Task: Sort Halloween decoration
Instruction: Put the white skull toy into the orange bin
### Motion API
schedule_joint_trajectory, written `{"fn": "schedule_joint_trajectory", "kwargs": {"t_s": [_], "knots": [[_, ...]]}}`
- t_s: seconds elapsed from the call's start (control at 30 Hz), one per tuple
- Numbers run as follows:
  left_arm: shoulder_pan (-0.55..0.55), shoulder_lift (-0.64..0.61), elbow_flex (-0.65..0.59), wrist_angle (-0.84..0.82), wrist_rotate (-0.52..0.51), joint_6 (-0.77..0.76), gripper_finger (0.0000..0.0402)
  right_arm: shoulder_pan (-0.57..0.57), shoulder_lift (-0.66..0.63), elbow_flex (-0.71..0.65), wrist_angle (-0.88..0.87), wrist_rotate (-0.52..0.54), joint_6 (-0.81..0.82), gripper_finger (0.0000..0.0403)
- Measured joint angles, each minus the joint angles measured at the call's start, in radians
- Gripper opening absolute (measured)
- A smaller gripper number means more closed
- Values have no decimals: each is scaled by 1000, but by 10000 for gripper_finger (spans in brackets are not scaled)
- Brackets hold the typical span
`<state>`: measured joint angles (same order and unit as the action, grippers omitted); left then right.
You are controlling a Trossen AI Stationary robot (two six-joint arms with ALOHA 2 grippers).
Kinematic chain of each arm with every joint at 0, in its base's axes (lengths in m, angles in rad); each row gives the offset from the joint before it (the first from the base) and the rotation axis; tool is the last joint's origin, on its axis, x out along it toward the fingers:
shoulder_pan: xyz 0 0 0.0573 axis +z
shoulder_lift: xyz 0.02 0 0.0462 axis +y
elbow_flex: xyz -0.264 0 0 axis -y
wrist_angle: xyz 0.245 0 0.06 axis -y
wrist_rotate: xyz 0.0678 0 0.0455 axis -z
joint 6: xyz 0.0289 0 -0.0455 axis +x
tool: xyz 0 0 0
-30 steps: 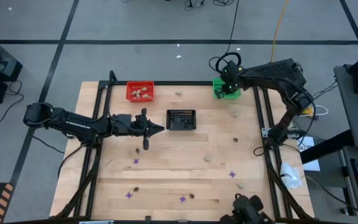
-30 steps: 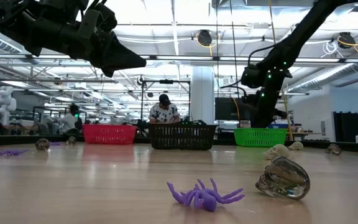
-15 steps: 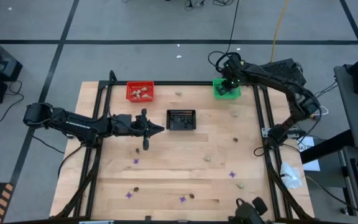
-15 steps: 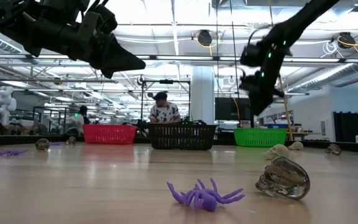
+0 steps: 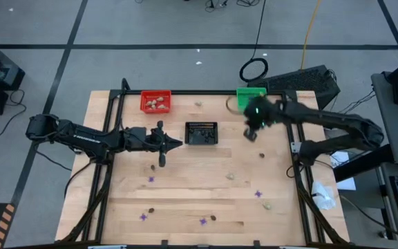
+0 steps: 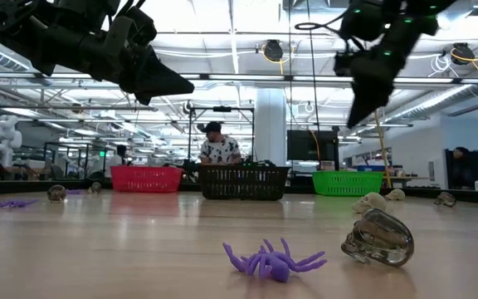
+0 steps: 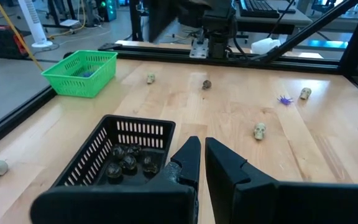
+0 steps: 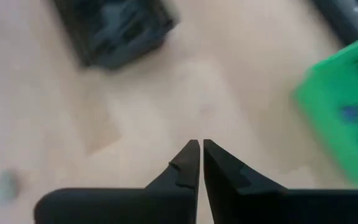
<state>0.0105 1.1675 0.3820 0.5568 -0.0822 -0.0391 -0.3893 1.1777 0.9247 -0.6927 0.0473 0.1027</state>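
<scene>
Tiny Halloween decorations lie scattered on the wooden table: purple spiders (image 5: 258,194) (image 6: 272,260), beige skulls (image 5: 231,176) (image 7: 259,130) and dark bits (image 5: 262,155). My right gripper (image 5: 252,131) (image 8: 197,146) hangs shut and empty above the table, between the green basket (image 5: 251,93) and the black basket (image 5: 201,133). My left gripper (image 5: 175,144) (image 7: 197,146) waits shut and empty, just left of the black basket and above the table.
A red basket (image 5: 155,102) with beige skulls stands at the far left. The black basket (image 7: 120,155) holds dark bits, and the green basket (image 8: 347,106) holds purple ones. A clear skull (image 6: 378,237) lies near the low camera. People stand in the room beyond the table.
My right gripper has left the green basket, swinging up and toward the table's near edge and middle, and now hangs between the green and black baskets. The left arm has kept still.
</scene>
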Motion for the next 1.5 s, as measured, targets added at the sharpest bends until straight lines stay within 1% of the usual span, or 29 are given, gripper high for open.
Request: {"fn": "schedule_joint_trajectory", "kwargs": {"t_s": [0.17,0.23,0.3,0.43,0.53,0.6,0.67,0.77,0.87,0.97,1.1,1.23,1.33,1.5], "knots": [[0,0,0,-4,0,1,20,212,-78,-175,95,0,86,4],[0,0,0,-9,0,20,20,299,-90,-225,146,2,133,4],[0,0,0,-11,0,27,20,387,-88,-257,197,5,185,12],[0,0,0,-17,0,27,20,556,-43,-280,318,72,276,52],[0,0,0,-20,0,27,20,659,19,-280,393,145,324,98],[0,0,0,-23,0,27,20,705,63,-280,439,188,371,132],[0,0,0,-24,0,27,20,734,105,-280,459,219,417,164],[0,0,0,-25,0,26,20,756,169,-281,470,220,466,201],[0,0,0,-28,0,26,20,763,227,-281,516,218,484,220],[0,0,0,-29,0,26,20,765,281,-281,581,217,474,225],[0,0,0,-29,0,23,20,765,332,-281,663,214,441,219],[0,0,0,-29,0,23,20,765,360,-281,681,213,430,202],[0,0,0,-28,0,23,20,764,363,-281,686,213,431,181],[0,0,0,-28,0,21,20,764,364,-281,694,211,434,133]]}}
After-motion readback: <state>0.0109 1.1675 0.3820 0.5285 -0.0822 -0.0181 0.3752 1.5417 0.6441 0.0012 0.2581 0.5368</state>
